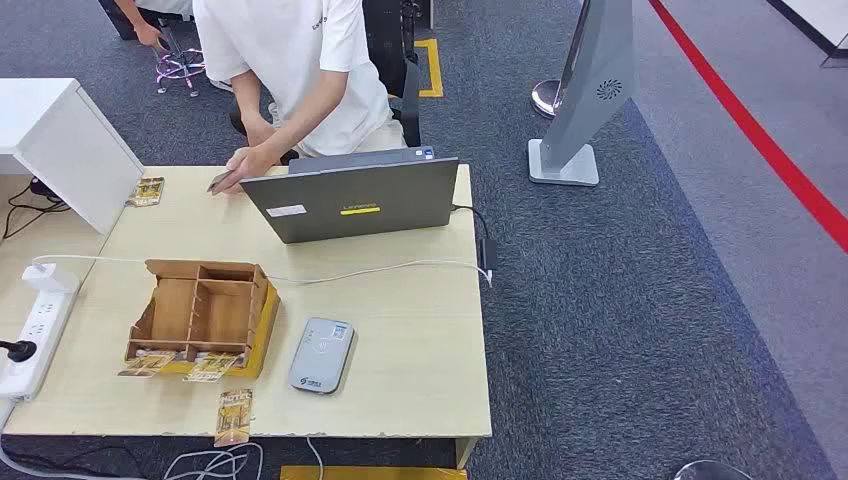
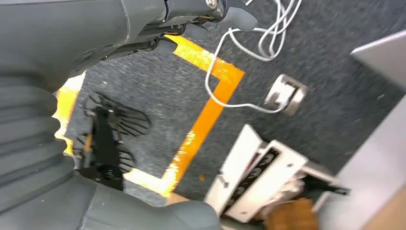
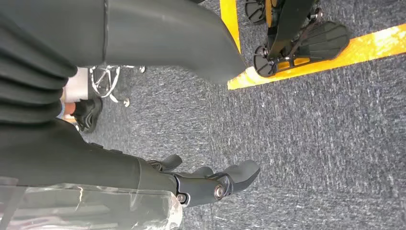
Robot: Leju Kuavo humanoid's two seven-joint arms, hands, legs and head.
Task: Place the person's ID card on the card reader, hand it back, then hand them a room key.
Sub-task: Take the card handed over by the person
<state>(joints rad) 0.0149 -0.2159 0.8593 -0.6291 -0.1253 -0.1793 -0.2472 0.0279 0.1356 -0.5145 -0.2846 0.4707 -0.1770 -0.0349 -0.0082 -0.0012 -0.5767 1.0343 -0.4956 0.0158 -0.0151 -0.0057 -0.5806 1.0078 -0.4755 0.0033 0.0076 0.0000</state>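
Observation:
Across the table a person in a white shirt leans in, and their hand (image 1: 248,162) presses a dark ID card (image 1: 219,182) to the tabletop left of the laptop. The grey card reader (image 1: 321,355) lies near the front edge with nothing on it. Room key cards (image 1: 212,367) lean in the front slots of a wooden organizer (image 1: 200,310), and one more (image 1: 233,416) lies at the table's front edge. My left hand (image 2: 72,38) hangs over the floor, fingers apart and empty. My right hand (image 3: 62,158) also hangs low over carpet, its fingers (image 3: 215,184) spread, holding nothing.
An open grey laptop (image 1: 352,207) stands at the back of the wooden table (image 1: 420,330), its cable running across the top. A white power strip (image 1: 32,335) and a white box (image 1: 60,140) sit at the left. Another card (image 1: 147,191) lies at the back left. A grey stand (image 1: 585,100) is on the carpet to the right.

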